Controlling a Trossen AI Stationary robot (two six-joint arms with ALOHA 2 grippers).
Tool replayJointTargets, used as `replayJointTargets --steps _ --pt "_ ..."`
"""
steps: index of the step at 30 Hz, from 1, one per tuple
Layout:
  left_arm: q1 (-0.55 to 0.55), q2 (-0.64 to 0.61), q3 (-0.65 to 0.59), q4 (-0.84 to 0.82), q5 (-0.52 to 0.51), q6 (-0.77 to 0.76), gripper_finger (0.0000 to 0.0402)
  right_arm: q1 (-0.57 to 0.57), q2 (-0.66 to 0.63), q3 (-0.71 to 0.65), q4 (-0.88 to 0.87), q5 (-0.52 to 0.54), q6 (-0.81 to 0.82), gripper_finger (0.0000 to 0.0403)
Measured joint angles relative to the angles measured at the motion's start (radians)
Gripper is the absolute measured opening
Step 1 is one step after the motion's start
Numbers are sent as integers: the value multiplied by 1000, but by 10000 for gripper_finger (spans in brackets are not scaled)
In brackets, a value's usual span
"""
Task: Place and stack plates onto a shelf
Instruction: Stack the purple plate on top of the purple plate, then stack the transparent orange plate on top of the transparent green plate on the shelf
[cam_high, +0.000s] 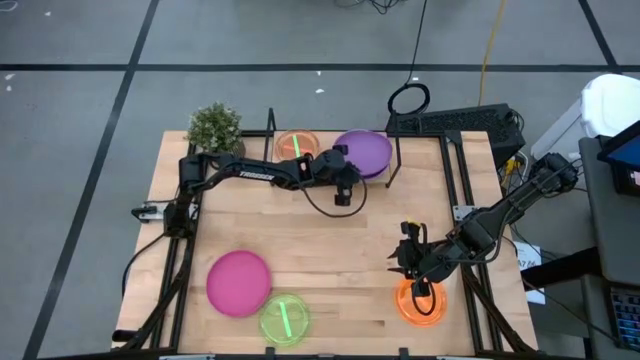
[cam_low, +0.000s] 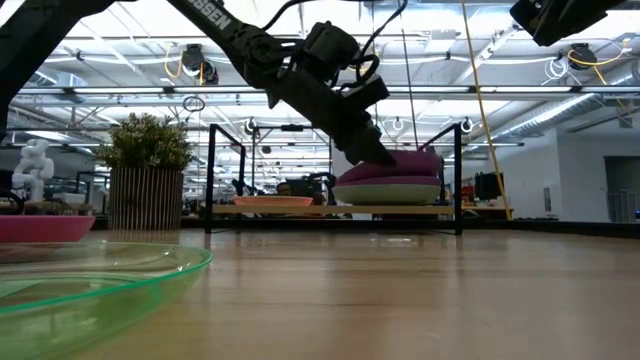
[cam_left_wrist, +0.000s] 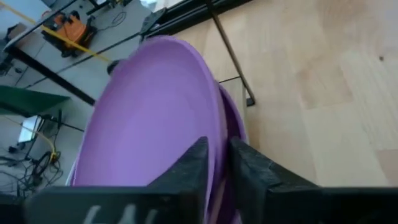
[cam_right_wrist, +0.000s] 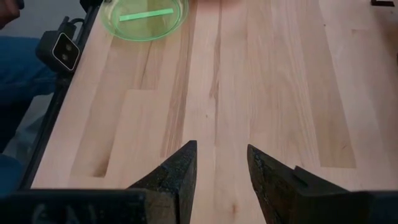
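I've got my left gripper (cam_left_wrist: 214, 168) pinching the purple plate (cam_high: 362, 152) on the shelf (cam_high: 392, 175) beside the orange plate (cam_high: 296, 144) — three plates wait on the table (cam_high: 330, 260), my right gripper (cam_high: 415, 268) empty, part open.

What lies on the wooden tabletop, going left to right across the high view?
Small potted plant → large magenta plastic plate → translucent lime-green plate → translucent orange plate on the shelf → purple plate → orange plate under the right gripper.
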Motion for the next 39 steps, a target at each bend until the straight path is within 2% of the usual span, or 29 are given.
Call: replayJointTargets --steps 4,8,17,20,23,27,30,33,39 --pt "-7 0 0 -1 -72 -21 113 0 0 0 3 0 2 123" --pt "-28 -15 0 -24 -159 -17 128 0 0 0 2 0 7 123" --pt "-69 -92 0 -101 -158 -47 129 1 0 0 4 -1 39 123" --pt "-85 -146 0 -196 -159 -139 129 17 0 0 -1 0 81 123" --pt "-119 -224 0 -378 -151 -247 129 48 0 0 -4 1 121 123" --pt "-178 -338 -22 -578 -70 -380 129 83 14 0 -5 5 168 123" --pt "-246 -407 -55 -681 -52 -470 129 118 55 1 -5 27 229 123" --pt "-328 -466 -110 -694 -44 -538 129 155 112 1 -2 11 295 123" --pt "-500 -525 -226 -662 -71 -677 129 213 212 1 15 -98 456 123"
